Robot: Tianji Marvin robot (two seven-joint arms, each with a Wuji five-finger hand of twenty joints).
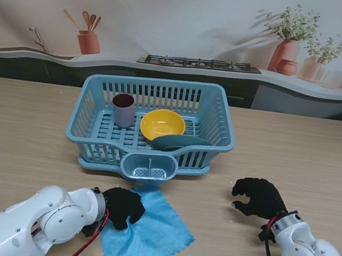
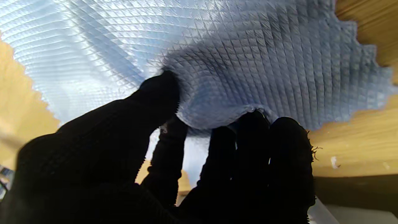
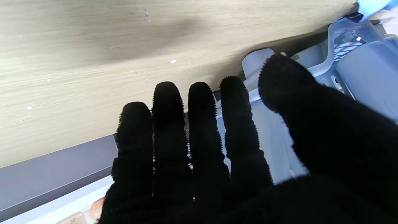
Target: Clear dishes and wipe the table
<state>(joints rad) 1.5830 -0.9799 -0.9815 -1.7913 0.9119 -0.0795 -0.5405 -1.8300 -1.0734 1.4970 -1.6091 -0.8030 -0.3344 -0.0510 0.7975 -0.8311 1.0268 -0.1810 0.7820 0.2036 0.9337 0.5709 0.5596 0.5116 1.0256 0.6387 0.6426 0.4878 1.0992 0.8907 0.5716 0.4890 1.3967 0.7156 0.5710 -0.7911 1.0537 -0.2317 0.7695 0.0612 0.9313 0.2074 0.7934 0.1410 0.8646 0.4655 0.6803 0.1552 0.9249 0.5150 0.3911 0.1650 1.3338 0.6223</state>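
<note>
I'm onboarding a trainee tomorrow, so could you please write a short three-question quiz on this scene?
1. True or false: the yellow bowl sits inside the rack.
2. Which hand touches the cloth? A) left hand B) right hand C) both
3. Fill in: the cup in the rack stands to the ___ of the bowl, by the stand's view.

Key
1. True; a dark green dish lies beside it.
2. A; its fingers pinch a fold of cloth, while the right hand hovers over bare table, holding nothing.
3. left
</note>
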